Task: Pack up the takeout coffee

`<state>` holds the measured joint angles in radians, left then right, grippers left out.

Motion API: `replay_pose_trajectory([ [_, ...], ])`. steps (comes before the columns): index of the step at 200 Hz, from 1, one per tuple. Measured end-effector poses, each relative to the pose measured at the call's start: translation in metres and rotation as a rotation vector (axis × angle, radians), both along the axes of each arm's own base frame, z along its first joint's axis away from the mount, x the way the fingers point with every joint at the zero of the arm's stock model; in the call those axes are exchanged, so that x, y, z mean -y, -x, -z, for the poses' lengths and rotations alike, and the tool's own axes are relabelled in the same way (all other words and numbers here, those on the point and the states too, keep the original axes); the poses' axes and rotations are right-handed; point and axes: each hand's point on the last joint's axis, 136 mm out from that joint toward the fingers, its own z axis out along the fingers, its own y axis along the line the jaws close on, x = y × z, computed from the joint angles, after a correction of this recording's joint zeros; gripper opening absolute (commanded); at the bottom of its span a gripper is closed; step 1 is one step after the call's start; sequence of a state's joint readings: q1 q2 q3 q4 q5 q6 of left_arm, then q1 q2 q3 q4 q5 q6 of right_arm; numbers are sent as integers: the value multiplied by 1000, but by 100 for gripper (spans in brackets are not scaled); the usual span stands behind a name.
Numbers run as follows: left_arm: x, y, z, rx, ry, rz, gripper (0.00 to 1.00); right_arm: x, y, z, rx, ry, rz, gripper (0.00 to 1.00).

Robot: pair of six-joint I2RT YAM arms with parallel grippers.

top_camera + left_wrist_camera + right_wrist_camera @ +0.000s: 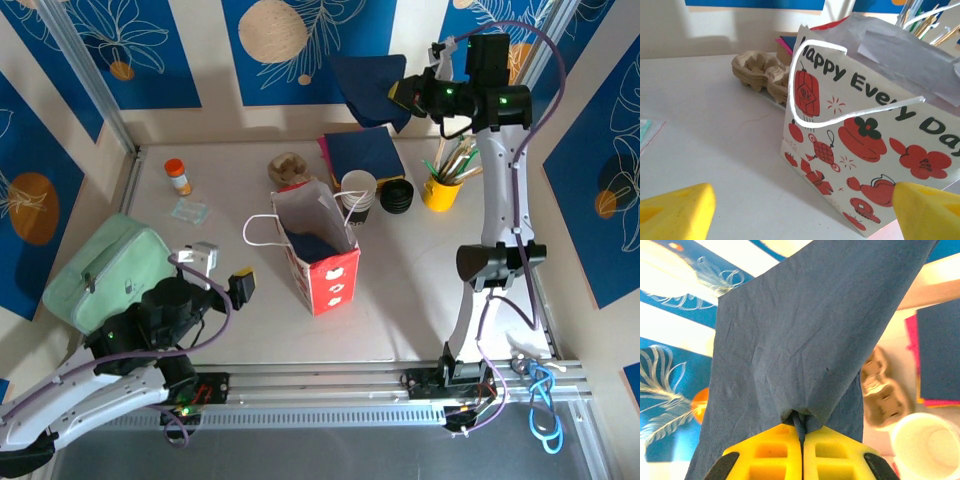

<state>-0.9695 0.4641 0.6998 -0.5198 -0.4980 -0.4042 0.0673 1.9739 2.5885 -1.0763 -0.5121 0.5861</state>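
A stack of round black lids stands between the stack of white cups (358, 190) and the yellow holder. The red-and-white paper gift bag (320, 248) (865, 150) stands open mid-table with dark blue paper inside. My right gripper (402, 95) (802, 440) is raised over the far edge, shut on a dark blue napkin (368, 85) (805, 340) that hangs from it. My left gripper (224, 270) (800, 222) is open, well above the table left of the bag, with nothing between its fingers.
A stack of blue and pink napkins (362, 152) (940, 355) and cardboard cup carriers (290, 170) (757, 70) (885, 395) lie behind the bag. A yellow holder of utensils (440, 190), an orange-capped bottle (178, 176), a small packet (188, 211) and a green pouch (105, 270) are around.
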Motion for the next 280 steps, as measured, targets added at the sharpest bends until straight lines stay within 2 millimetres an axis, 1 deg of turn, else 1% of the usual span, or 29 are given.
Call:
replay_pose_trajectory([
  [50, 5, 1, -1, -7, 17, 21, 91, -24, 62, -35, -13, -104, -118, 0],
  [70, 6, 2, -1, -11, 22, 28, 91, -35, 86, -46, -14, -132, -167, 0],
  [96, 7, 3, 0, -17, 29, 33, 91, -53, 116, -51, -39, -157, -235, 0],
  [118, 8, 3, 0, -18, 30, 35, 91, -72, 141, -46, -74, -167, -301, 0],
  [134, 8, 3, -1, -18, 30, 35, 91, -84, 156, -38, -104, -165, -333, 0],
  [168, 8, 3, 0, -21, 36, 33, 91, -106, 187, -9, -160, -128, -358, 0],
  [198, 8, 3, 0, -26, 44, 30, 91, -125, 202, 13, -165, -69, -368, 0],
  [215, 9, 2, 0, -26, 46, 30, 91, -135, 206, 33, -173, -16, -359, 0],
  [233, 10, 2, 0, -27, 46, 30, 91, -142, 206, 56, -185, 58, -331, 0],
  [280, 12, 0, 0, -29, 54, 28, 90, -146, 200, 104, -198, 274, -250, 0],
])
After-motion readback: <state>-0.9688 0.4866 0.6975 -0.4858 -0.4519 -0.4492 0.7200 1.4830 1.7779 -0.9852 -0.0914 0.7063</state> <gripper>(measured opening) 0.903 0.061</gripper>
